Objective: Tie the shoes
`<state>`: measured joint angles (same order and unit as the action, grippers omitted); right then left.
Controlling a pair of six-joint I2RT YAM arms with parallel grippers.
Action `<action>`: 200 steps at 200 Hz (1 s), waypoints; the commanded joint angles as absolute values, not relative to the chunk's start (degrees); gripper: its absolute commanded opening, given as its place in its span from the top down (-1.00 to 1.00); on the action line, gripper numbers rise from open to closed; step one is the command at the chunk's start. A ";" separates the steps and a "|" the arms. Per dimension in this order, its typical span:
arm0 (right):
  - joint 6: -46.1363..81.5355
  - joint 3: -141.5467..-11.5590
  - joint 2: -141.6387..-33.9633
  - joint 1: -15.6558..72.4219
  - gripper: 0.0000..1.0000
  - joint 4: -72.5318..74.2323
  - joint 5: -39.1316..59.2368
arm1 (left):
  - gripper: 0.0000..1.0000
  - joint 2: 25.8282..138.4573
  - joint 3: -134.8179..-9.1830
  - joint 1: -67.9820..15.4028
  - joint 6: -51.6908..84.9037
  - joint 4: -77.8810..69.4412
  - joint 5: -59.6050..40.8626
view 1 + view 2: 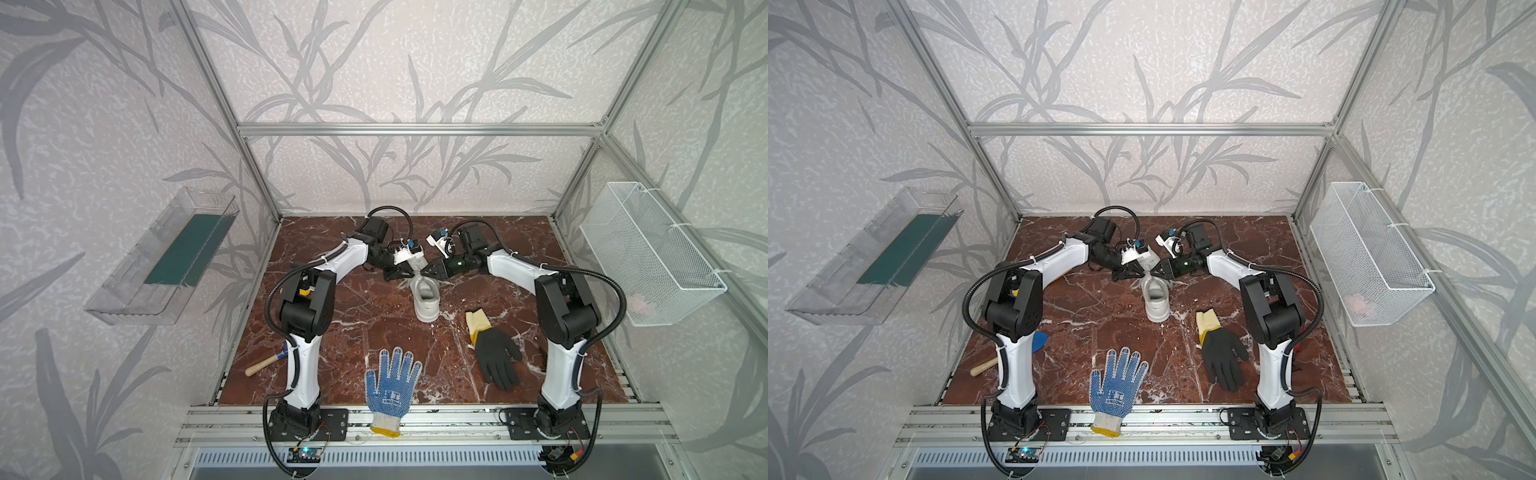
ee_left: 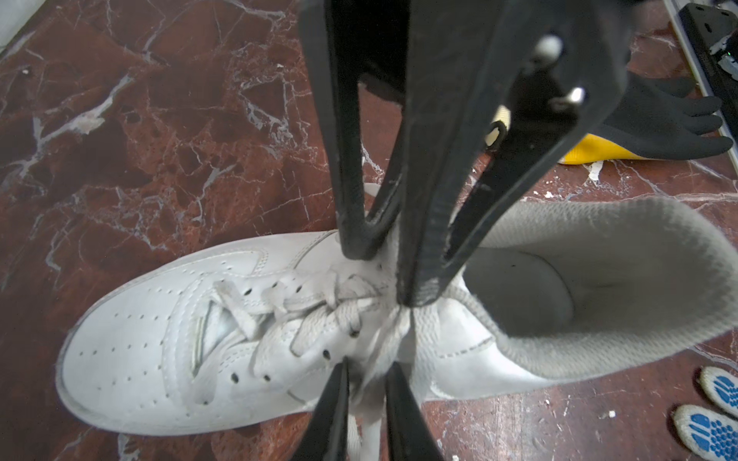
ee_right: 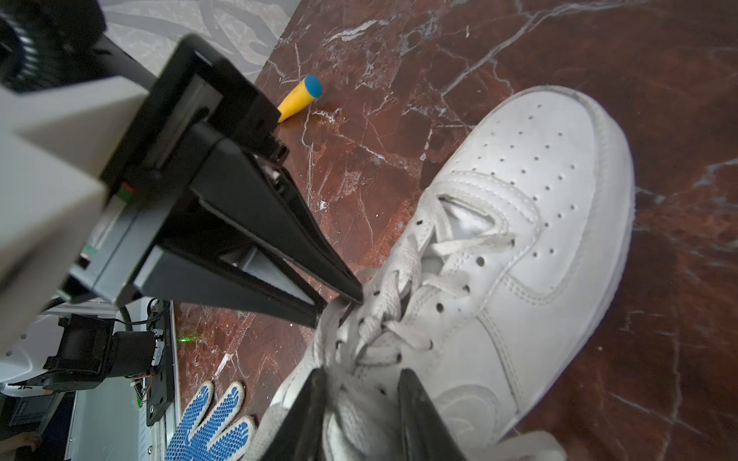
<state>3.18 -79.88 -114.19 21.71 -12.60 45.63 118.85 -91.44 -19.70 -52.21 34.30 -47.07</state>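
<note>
You are pinching the laces at frame centre, both grippers' jaws clamping them from opposite sides over the sneaker, its long axis running toward the rear wall.

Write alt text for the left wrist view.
Two black grippers meet over the laces of a white sneaker lying on red marble; the left gripper pinches lace. A black glove lies beyond.

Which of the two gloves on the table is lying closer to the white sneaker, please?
The black glove with the yellow cuff lies closer, just right of the sneaker. The blue-dotted white glove lies at the front edge, its cuff over the rail.
</note>
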 commanded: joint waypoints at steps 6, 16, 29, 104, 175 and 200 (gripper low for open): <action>3.37 -78.88 -113.95 20.73 0.21 -14.65 45.00 | 0.93 119.93 -93.16 -20.06 -53.53 35.99 -47.64; 4.10 -78.15 -113.08 19.95 0.15 -13.62 45.06 | 1.00 119.77 -93.21 -20.03 -53.61 35.90 -47.39; 4.91 -77.33 -111.86 18.64 0.10 -12.84 45.26 | 1.00 119.71 -93.38 -20.04 -53.61 35.79 -47.04; 0.70 -70.23 -107.72 14.48 0.17 -16.58 40.63 | 1.00 120.24 -95.00 -20.04 -53.53 36.28 -46.95; -3.85 -75.16 -112.60 16.37 0.48 -22.74 35.20 | 1.00 119.97 -94.92 -20.04 -53.61 37.32 -46.24; -2.73 -76.99 -114.95 17.20 0.56 -24.10 35.33 | 1.00 119.92 -95.01 -20.04 -53.57 37.36 -46.14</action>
<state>-2.74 -74.59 -112.64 16.38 -21.15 36.86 119.42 -93.41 -19.77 -52.73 35.57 -46.13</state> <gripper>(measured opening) 0.228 0.047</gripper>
